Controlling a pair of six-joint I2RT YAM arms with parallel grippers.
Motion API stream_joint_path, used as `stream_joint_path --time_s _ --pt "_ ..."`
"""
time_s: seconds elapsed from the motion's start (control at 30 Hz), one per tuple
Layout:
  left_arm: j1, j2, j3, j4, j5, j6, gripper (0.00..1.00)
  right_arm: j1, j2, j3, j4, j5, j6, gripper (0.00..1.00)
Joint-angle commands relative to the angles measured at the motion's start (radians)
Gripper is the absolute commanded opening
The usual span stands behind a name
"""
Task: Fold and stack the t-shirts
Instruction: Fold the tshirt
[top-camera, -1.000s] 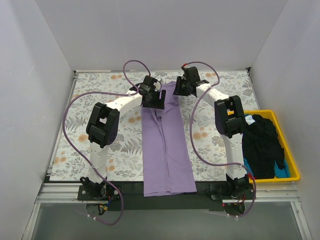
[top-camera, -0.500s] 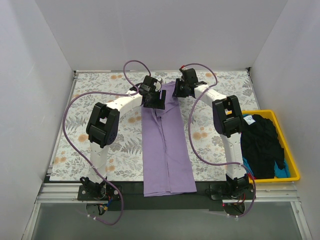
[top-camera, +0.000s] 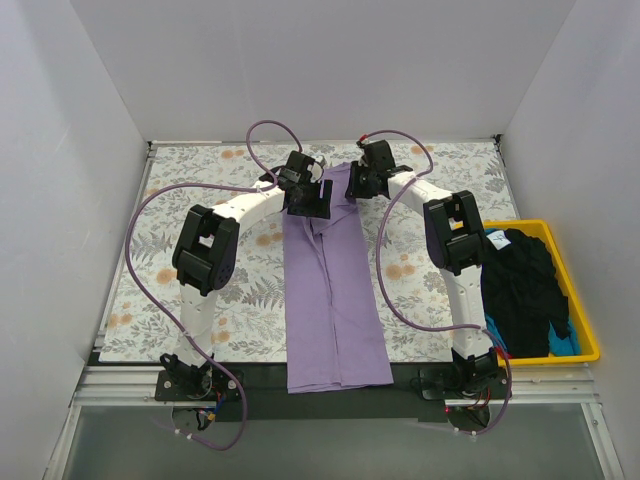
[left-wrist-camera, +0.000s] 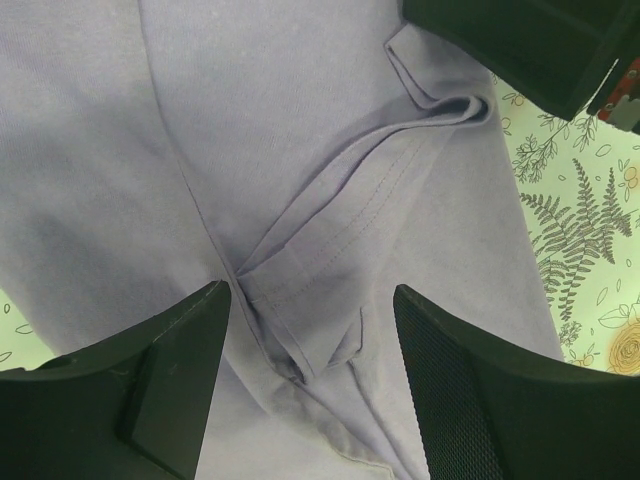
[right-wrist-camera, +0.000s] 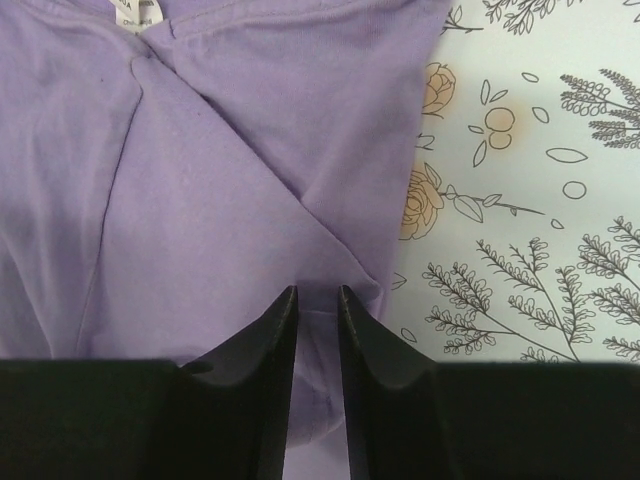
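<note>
Pincers two: left pincer (left-wrist-camera: 312, 300), right pincer (right-wrist-camera: 317, 300); lavender shirt (top-camera: 330, 300) one.

The left arm (top-camera: 213, 252) and right arm (top-camera: 457, 243) have white link shells, bulky black joint housings and black bases. A thin purple cable (top-camera: 140, 232) loops along each. The left gripper (left-wrist-camera: 312, 295) and right gripper (right-wrist-camera: 317, 292) carry matte black, wedge-shaped fingers (left-wrist-camera: 470, 400) with a fine grid texture.
</note>
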Motion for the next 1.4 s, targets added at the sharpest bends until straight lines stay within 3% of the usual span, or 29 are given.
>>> stream_joint_path --time_s 0.0,0.1,0.27,0.67,1.03,1.37 --pt "-0.003 -0.039 0.003 0.025 0.014 -0.003 0.65 0.006 0.001 -0.011 0.022 0.009 -0.021 0.28" --pt "-0.003 -0.039 0.002 0.025 0.018 -0.003 0.65 0.006 -0.002 -0.012 0.021 0.015 -0.024 0.21" --pt "-0.003 -0.044 0.002 0.026 0.022 -0.003 0.65 0.005 -0.021 -0.008 0.024 0.027 -0.028 0.01" --pt "-0.005 -0.05 -0.005 0.057 0.06 0.026 0.64 -0.032 -0.098 -0.023 0.056 -0.043 -0.004 0.01" --pt "-0.008 -0.021 -0.005 0.169 0.115 0.197 0.65 -0.089 -0.096 -0.074 0.151 -0.204 0.099 0.01" --pt "-0.006 0.064 0.046 0.172 0.135 0.198 0.57 -0.094 -0.075 -0.107 0.171 -0.241 0.099 0.01"
